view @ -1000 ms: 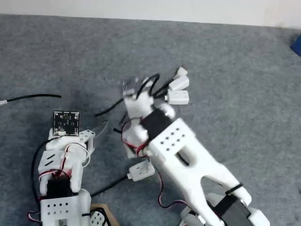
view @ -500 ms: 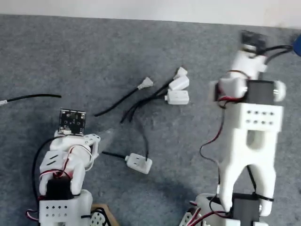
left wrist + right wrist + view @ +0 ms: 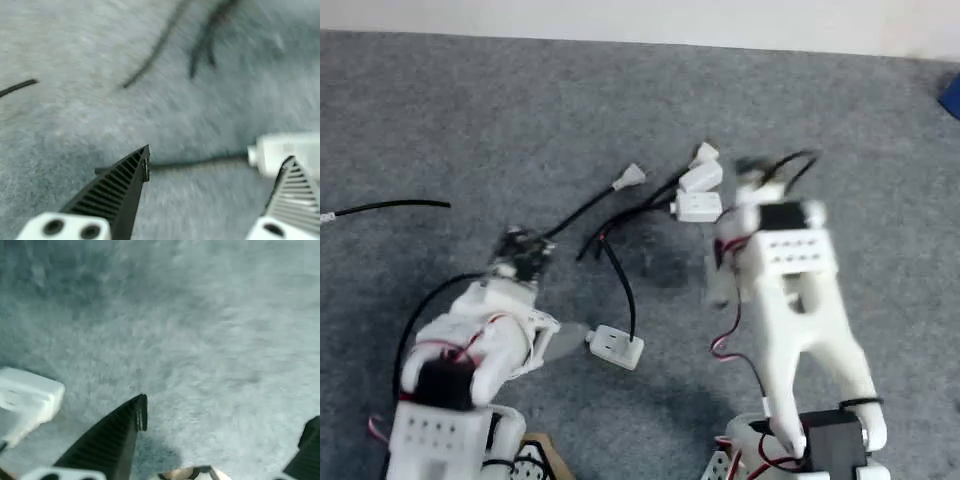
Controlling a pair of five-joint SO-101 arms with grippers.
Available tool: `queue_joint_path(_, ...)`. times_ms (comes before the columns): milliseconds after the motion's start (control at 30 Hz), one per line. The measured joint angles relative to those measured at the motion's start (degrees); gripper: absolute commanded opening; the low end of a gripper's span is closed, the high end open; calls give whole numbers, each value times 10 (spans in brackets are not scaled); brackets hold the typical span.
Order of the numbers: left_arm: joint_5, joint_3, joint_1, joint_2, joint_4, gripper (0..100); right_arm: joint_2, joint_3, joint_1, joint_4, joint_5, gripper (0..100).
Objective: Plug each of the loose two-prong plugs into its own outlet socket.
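High view: my left pincer [image 3: 567,338] lies just beside the outlet socket [image 3: 616,347], placed, I judge, to steady it. A loose plug [image 3: 630,178] lies well apart, near three white blocks [image 3: 698,190].

Left wrist view: jaws fully open, the socket at one fingertip.

Right wrist view: my right pincer [image 3: 225,415] is open and empty above grey carpet [image 3: 225,315].

Half a second ago my left arm pointed straight ahead; the right reached farther out.

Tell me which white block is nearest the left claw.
The lone block with the black cord, lying right at the open left claw. The other three sit clustered farther back on the carpet.
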Motion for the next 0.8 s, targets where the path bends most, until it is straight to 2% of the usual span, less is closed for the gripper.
queue_joint_path(133,-98,-84,8,163,38,383,0,76,-1,-102,24,443)
queue_joint_path(333,-260,-178,10,353,76,383,0,98,3,-137,25,443)
queue_joint_path(633,-523,-186,18,395,81,383,0,98,10,-141,27,443)
queue_joint_path(800,-536,-150,85,395,-4,383,0,98,34,-141,29,443)
